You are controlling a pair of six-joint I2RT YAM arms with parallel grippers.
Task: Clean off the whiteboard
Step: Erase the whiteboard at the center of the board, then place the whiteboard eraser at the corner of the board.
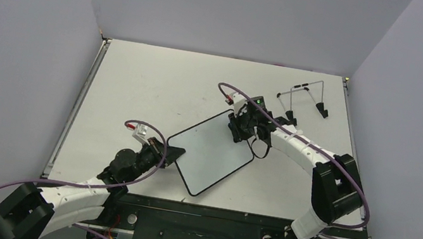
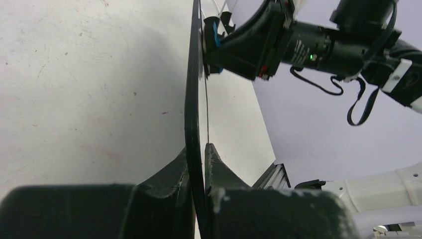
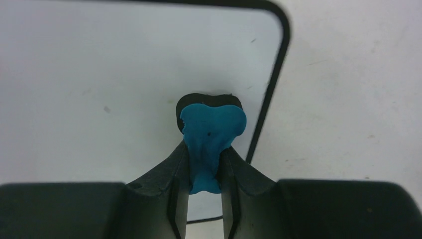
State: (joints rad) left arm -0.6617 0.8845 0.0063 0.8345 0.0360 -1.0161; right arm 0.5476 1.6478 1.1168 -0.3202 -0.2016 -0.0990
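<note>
Right wrist: eraser (image 3: pixel 211 134) on whiteboard (image 3: pixel 99 64) (gripped)

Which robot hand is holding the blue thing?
The right gripper: it is shut on the small blue bone-shaped eraser, held against the flat white whiteboard with a black rim. The left gripper only pinches that board's edge.

wire stand (image 1: pixel 322 109): thin metal, black feet, far right corner of table | eraser (image 3: pixel 211 129): blue, bone-shaped, black pad behind blue body | table (image 1: pixel 150 84): white, faintly scuffed and specked | walls (image 1: pixel 233 7): plain pale grey, on three sides
</note>
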